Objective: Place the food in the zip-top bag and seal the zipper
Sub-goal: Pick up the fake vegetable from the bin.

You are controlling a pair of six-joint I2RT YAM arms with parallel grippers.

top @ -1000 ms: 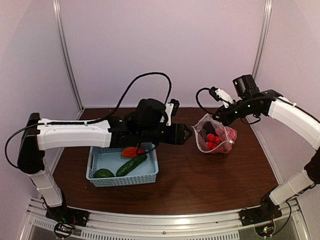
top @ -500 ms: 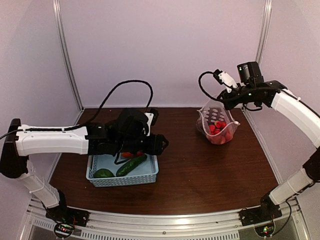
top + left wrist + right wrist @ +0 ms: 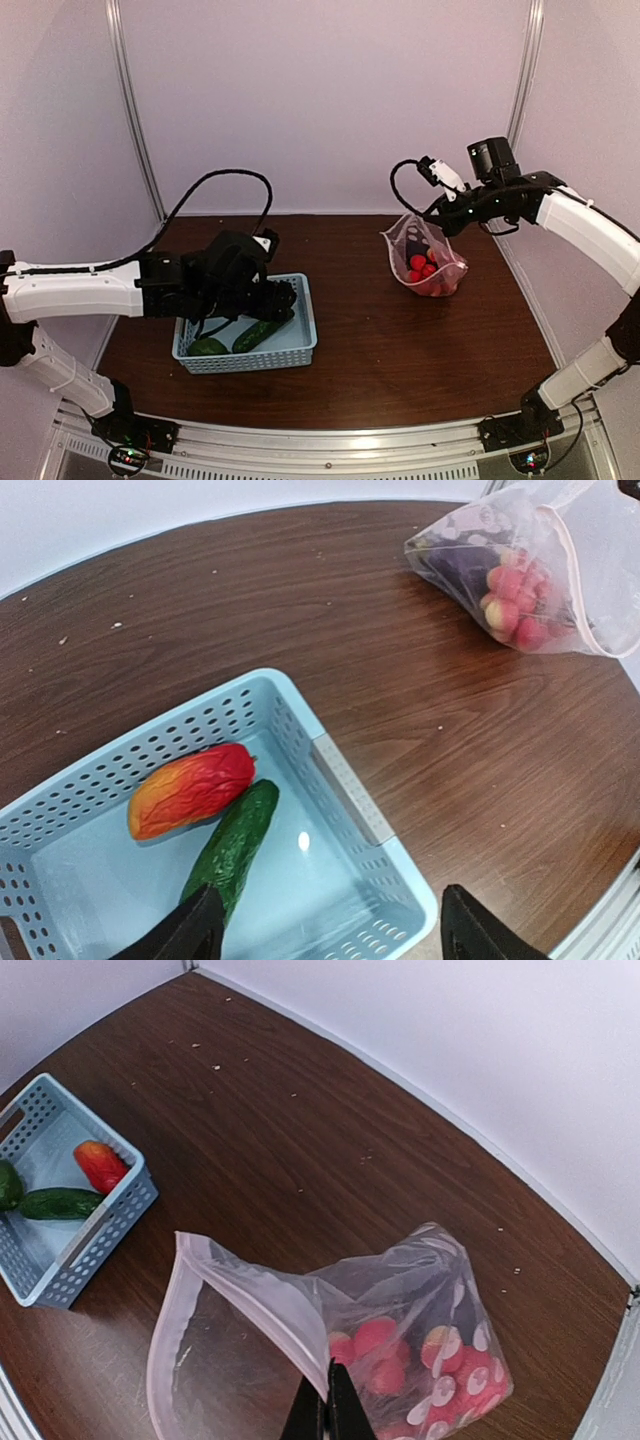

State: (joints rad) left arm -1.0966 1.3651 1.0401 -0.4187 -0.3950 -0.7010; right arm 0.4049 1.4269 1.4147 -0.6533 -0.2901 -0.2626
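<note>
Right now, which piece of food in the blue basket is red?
The red-orange pepper, lying beside the green cucumber; the others there are green.

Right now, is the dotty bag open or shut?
Open. On the zip-top bag, the zipper edges spread apart in a wide loop; the right gripper pinches one edge.

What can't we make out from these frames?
- Top view: the red pepper is hidden under the left arm.
- Left wrist view: the left claw is open, its fingers cut by the bottom edge. The dark green piece is out of frame.
- Right wrist view: the bottom edge crops the right claw, shut on the bag edge. The tomatoes can't be counted through dotted plastic.
</note>
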